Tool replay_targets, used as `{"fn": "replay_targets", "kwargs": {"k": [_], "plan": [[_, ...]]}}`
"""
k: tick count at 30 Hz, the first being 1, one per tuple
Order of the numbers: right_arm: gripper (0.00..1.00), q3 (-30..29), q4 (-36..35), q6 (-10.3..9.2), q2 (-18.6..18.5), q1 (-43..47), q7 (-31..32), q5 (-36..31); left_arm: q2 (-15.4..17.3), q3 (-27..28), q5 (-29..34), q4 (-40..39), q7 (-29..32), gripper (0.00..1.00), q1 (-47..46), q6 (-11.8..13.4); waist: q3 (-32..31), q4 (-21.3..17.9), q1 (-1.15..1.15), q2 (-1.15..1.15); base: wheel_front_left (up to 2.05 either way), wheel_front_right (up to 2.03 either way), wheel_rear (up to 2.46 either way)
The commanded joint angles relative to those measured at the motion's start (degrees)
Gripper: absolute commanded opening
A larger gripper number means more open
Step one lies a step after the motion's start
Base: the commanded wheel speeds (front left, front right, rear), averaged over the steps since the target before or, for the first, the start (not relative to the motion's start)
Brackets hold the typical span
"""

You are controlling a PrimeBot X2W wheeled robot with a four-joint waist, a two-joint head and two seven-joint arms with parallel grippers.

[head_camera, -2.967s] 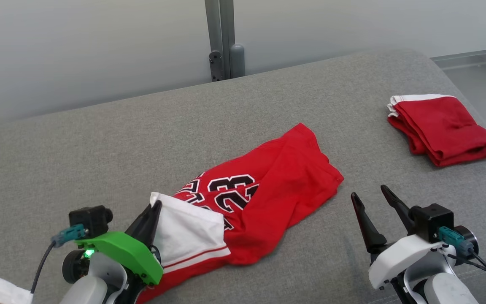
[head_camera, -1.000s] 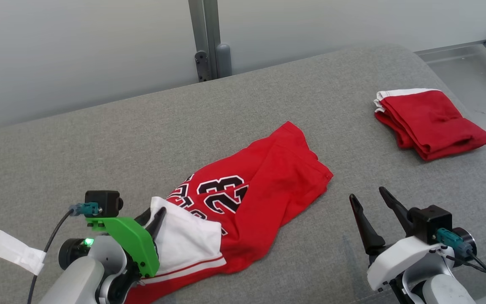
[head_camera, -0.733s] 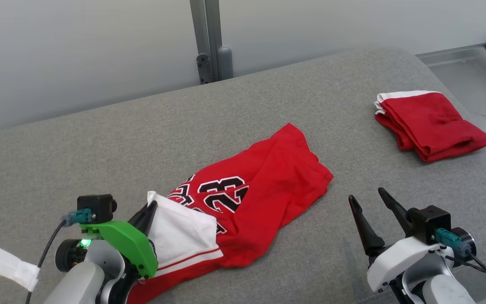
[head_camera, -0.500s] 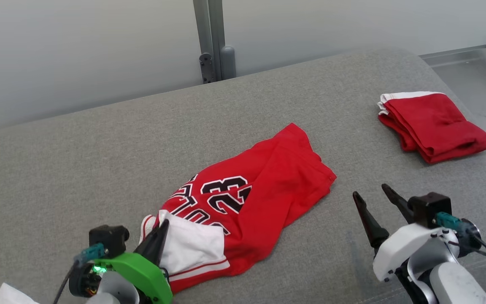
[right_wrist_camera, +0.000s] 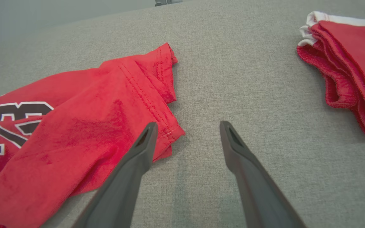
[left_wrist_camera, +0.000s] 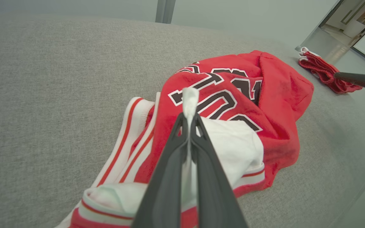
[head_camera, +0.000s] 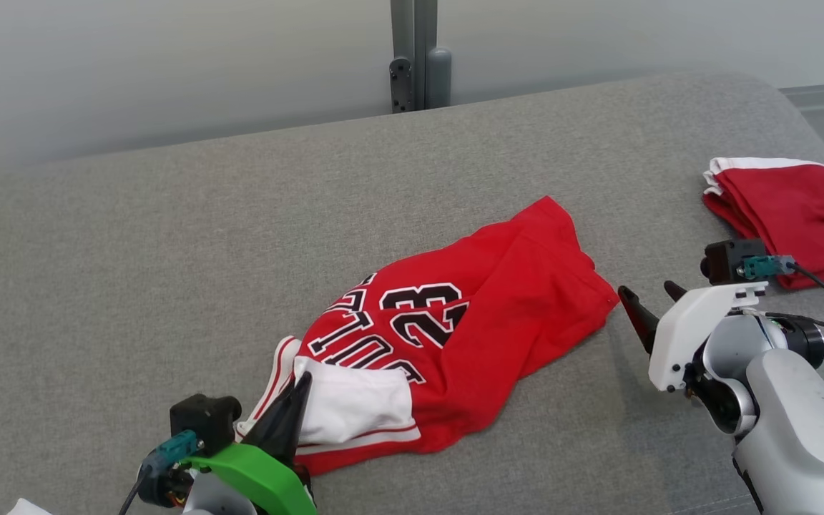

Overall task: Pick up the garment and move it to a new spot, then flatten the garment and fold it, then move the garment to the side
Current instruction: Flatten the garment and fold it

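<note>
The left gripper (left_wrist_camera: 188, 117) pinches the white edge of the red jersey (head_camera: 498, 307) — crumpled on the grey cushion (head_camera: 169, 236). The right gripper (right_wrist_camera: 188, 126) hangs spread wide at its hem.

Matt, soft red cloth jersey (head_camera: 519, 300), fuzzy nap; number print flatter, smoother. Its white cloth panel (left_wrist_camera: 239, 142), pinched in left gripper (left_wrist_camera: 188, 119): smooth. On right gripper (right_wrist_camera: 188, 124), dark fingers (right_wrist_camera: 252, 177): matt plastic. Behind left gripper, green bracket (head_camera: 262, 479): semi-gloss plastic. Under both tools, grey upholstery surface (head_camera: 169, 236): coarse weave, matt. Right of right gripper, folded red cloth garment (right_wrist_camera: 353, 53): ribbed hem.
</note>
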Motion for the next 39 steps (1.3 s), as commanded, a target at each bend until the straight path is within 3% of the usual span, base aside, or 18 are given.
{"fn": "replay_targets", "kwargs": {"k": [1, 5, 23, 24, 25, 26, 28, 30, 39], "plan": [[1.00, 0.6, 1.6, -0.01, 0.1, -1.5, 1.5, 1.0, 0.4, 0.2, 0.6, -0.6, -0.5, 0.00, -1.1, 0.3, 2.2, 1.9, 0.00, 0.00, 0.00, 0.00, 0.00], [1.00, 3.7, 4.8, -0.01, -1.0, -4.6, 4.4, 2.7, 0.5, 0.1, 1.2, -1.7, -0.9, 0.00, -2.2, 0.1, 4.2, 3.3, 0.00, 0.00, 0.00, 0.00, 0.00], [1.00, 10.3, 9.0, -0.01, -3.4, -8.6, 2.1, 7.6, 1.1, 0.4, 0.8, -2.8, -0.6, 0.00, -3.5, 0.9, 6.5, 3.4, 0.00, 0.00, 0.00, 0.00, 0.00], [0.94, 10.4, 9.1, -0.01, -3.5, -8.8, 1.9, 7.6, 1.0, 0.4, 0.7, -2.8, -0.6, 0.00, -3.6, 0.9, 6.5, 3.3, 0.00, 0.00, 0.00, 0.00, 0.00], [0.58, 10.6, 9.2, -0.01, -3.7, -9.0, 1.6, 7.6, 1.0, 0.4, 0.6, -2.8, -0.6, 0.00, -3.6, 1.0, 6.5, 3.2, 0.00, 0.00, 0.00, 0.00, 0.00], [0.44, 10.6, 9.3, -0.01, -3.8, -9.1, 1.3, 7.4, 1.0, 0.4, 0.6, -2.8, -0.6, 0.00, -3.6, 0.9, 6.4, 3.2, 0.00, 0.00, 0.00, 0.00, 0.00], [0.29, 10.9, 9.6, -0.01, -3.6, -9.2, 0.9, 7.2, 1.0, 0.4, 0.5, -2.7, -0.7, 0.00, -3.5, 1.0, 6.2, 3.1, 0.00, 0.00, 0.00, 0.00, 0.00], [0.00, 11.3, 9.6, -0.01, -3.4, -8.9, 0.5, 7.4, 1.1, 0.5, 0.3, -2.6, -0.8, 0.00, -3.4, 1.1, 5.9, 2.9, 0.00, 0.00, 0.00, 0.00, 0.00], [0.00, 10.4, 7.2, -0.01, -4.1, -6.8, -1.2, 9.9, 1.5, 3.3, -1.5, -3.7, -3.0, 0.00, -3.3, 1.8, 2.9, 2.8, 0.00, 0.00, 0.00, 0.00, 0.00]]}}
